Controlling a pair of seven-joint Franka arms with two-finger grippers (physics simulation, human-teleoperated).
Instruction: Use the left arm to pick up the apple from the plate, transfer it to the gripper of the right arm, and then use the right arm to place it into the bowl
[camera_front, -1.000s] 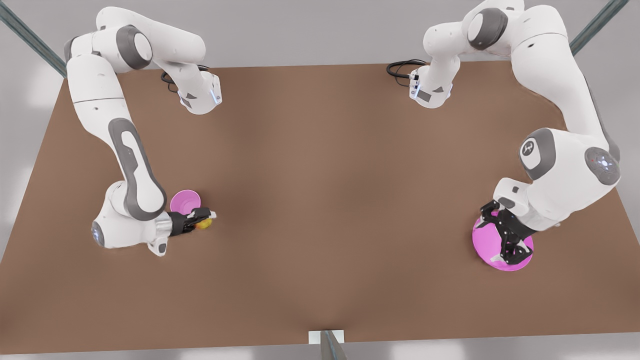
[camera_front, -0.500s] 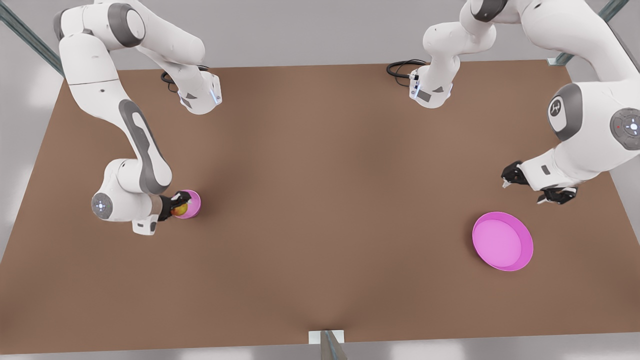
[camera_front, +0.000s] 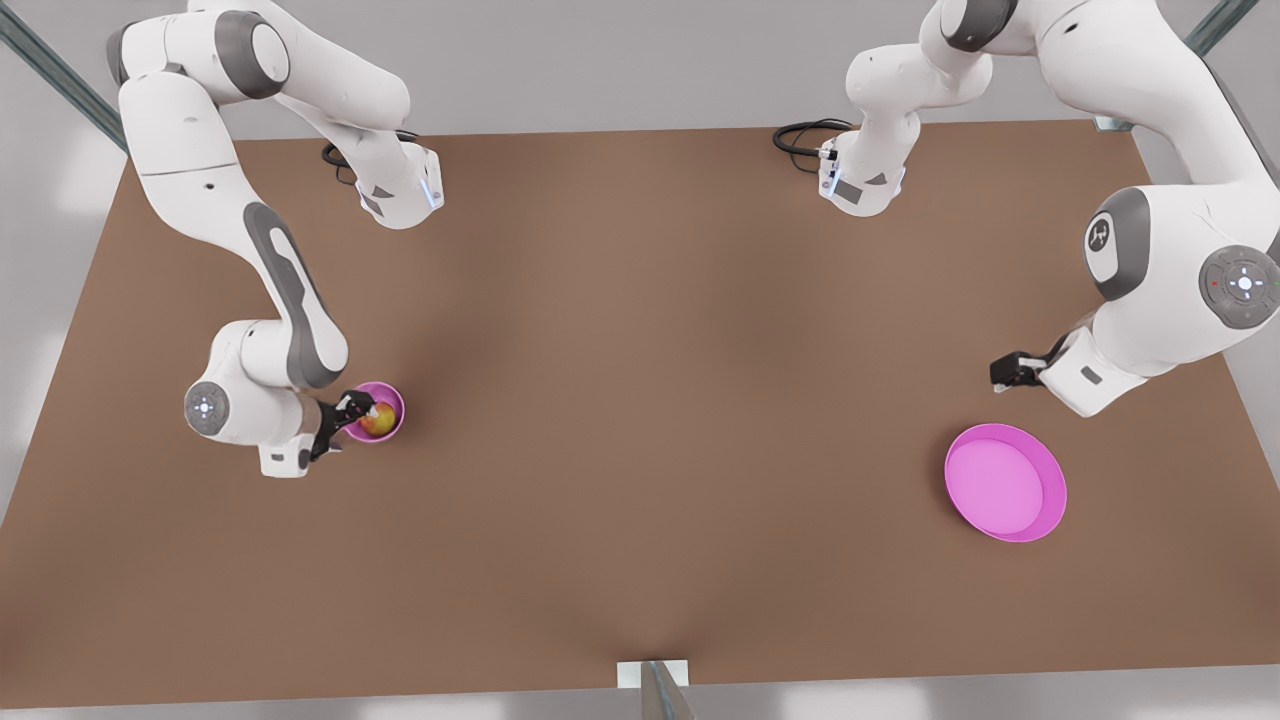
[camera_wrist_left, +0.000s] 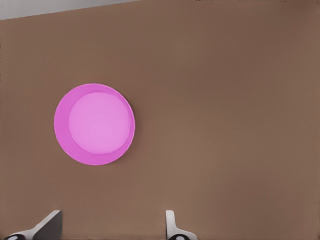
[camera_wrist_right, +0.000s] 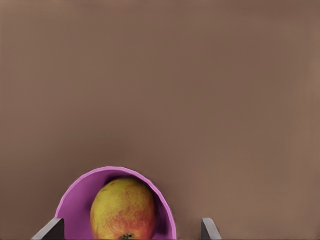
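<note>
The apple (camera_front: 378, 419), red blushing to yellow, lies inside the small pink bowl (camera_front: 392, 432) on the front view's left. My right gripper (camera_front: 350, 413) hangs just beside and above the bowl, open. In the right wrist view its fingertips (camera_wrist_right: 52, 230) stand wide on either side of the apple (camera_wrist_right: 123, 210) without touching it. The wide pink plate (camera_front: 1005, 482) lies on the front view's right with nothing on it. My left gripper (camera_front: 1008, 372) is raised behind the plate (camera_wrist_left: 95, 124), open and holding nothing.
The brown table (camera_front: 640, 400) spans the whole scene. Both arm bases (camera_front: 400, 190) (camera_front: 860, 180) with black cables stand at the far edge. A metal post (camera_front: 655, 690) stands at the middle of the near edge.
The right gripper carried the apple over the bowl and opened; the apple now rests in the bowl. The left gripper left the plate and drew back behind it.
</note>
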